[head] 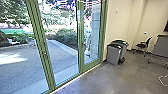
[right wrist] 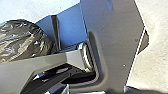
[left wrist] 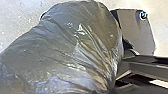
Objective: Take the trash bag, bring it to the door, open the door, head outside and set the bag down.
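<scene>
Left pincer: whether clenched or released, cannot tell; the folds (left wrist: pixel 101 71) of the trash bag (left wrist: pixel 72 42) draw together close by, so it probably bears the load. Right pincer: state cannot be told either. The bag lies near the robot's wrists, beside the dark base plate (left wrist: pixel 136 31) and jointed bar (left wrist: pixel 147 68).

Handling, as judged: soft, slack film with a slippery sheen, bulging below the gather. Weight uncertain; likely modest for its bulk (contents unknown). It should sag and swing rather than hold a shape, and could tear if it snags on the bar. Best hold: the bunched neck where the folds meet, several layers at once, never a single pinch of the smooth side.

Farther out: grey floor (head: pixel 100 81), two bins (head: pixel 114 53) by the wall, the green-framed glass door (head: pixel 81 55), seemingly closed, and the paved yard (head: pixel 61 53) beyond.
</scene>
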You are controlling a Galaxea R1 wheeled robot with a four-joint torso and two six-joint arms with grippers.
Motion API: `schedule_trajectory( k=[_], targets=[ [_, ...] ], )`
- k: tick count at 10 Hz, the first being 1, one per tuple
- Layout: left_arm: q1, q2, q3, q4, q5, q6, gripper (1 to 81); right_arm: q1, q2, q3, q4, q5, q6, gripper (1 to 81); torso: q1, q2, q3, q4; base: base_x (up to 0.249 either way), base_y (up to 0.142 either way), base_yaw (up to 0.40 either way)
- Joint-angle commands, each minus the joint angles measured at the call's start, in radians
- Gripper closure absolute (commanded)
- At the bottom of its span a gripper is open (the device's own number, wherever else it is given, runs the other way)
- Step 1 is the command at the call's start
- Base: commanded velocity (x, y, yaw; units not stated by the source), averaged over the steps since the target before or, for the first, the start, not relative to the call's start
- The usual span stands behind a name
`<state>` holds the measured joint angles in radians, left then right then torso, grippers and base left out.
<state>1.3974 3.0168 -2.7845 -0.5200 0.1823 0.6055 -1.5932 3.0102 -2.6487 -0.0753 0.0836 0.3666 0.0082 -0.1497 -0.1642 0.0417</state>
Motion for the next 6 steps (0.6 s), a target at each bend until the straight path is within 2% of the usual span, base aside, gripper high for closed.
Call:
schedule_trajectory(
  k=[1, 4, 6],
  targets=[
    [-0.064, -0.004, -0.003, 0.003, 0.069, 0.008, 81.1, 0.04, 0.005, 0.006, -0.009, -0.053, -0.005, 1.0, 0.0, 0.0, 0.0, 0.0, 0.154, 0.0, 0.0],
    [-0.064, -0.005, -0.003, 0.003, 0.069, 0.008, 81.1, 0.035, 0.003, 0.006, -0.009, -0.051, -0.005, 1.0, 0.0, 0.0, 0.0, 0.0, 0.154, 0.0, 0.0],
    [-0.064, -0.005, -0.003, 0.003, 0.069, 0.008, 81.1, 0.035, 0.003, 0.006, -0.009, -0.051, -0.005, 1.0, 0.0, 0.0, 0.0, 0.0, 0.154, -0.064, 0.0]
  ],
)
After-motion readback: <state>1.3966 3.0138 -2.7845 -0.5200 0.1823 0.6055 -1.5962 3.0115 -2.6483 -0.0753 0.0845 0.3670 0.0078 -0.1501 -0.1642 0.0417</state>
